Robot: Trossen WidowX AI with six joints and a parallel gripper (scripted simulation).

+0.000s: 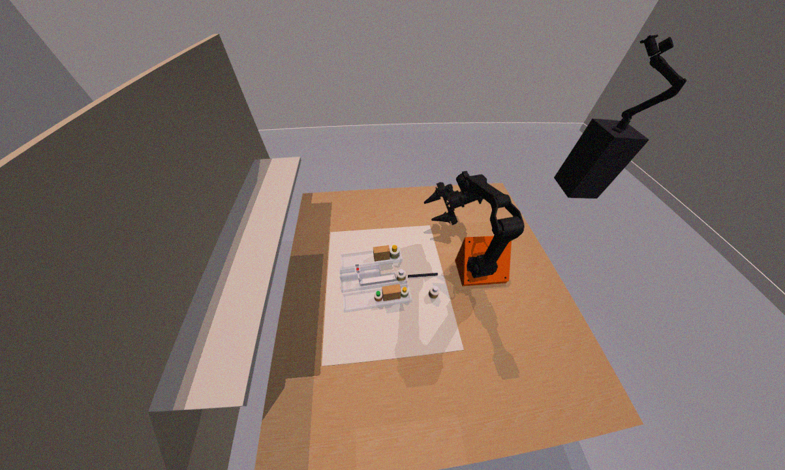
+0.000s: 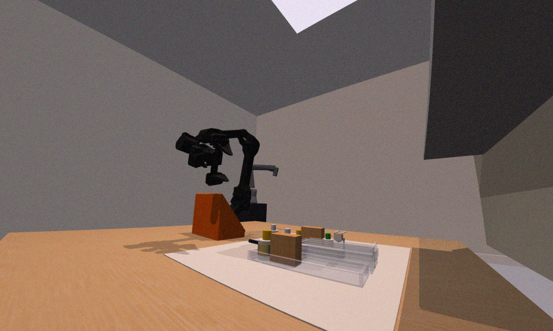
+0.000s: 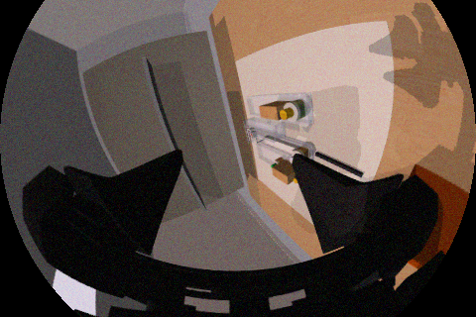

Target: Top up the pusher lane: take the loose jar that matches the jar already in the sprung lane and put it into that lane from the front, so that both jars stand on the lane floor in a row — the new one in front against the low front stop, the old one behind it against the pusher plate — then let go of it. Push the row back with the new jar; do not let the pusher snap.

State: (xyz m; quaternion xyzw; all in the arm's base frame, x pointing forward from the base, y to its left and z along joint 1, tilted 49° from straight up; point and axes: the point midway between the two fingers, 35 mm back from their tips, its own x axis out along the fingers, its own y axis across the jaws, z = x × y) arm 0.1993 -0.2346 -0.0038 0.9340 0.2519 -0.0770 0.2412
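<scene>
The loose jar, brown with a white cap, stands upright on the white mat in front of the lanes; its cap shows in the exterior view. A similar white-capped jar stands at the front end of the clear middle lane; in the wrist view a finger partly covers it. The pusher plate behind it is too small to make out. My gripper is open and empty, raised high above the table beyond the mat's corner, away from both jars.
A yellow-capped jar and a brown block occupy one side lane. The other holds a block, a green-capped jar and a yellow-capped jar. A black rod extends before the middle lane. An orange wedge stands near the arm base.
</scene>
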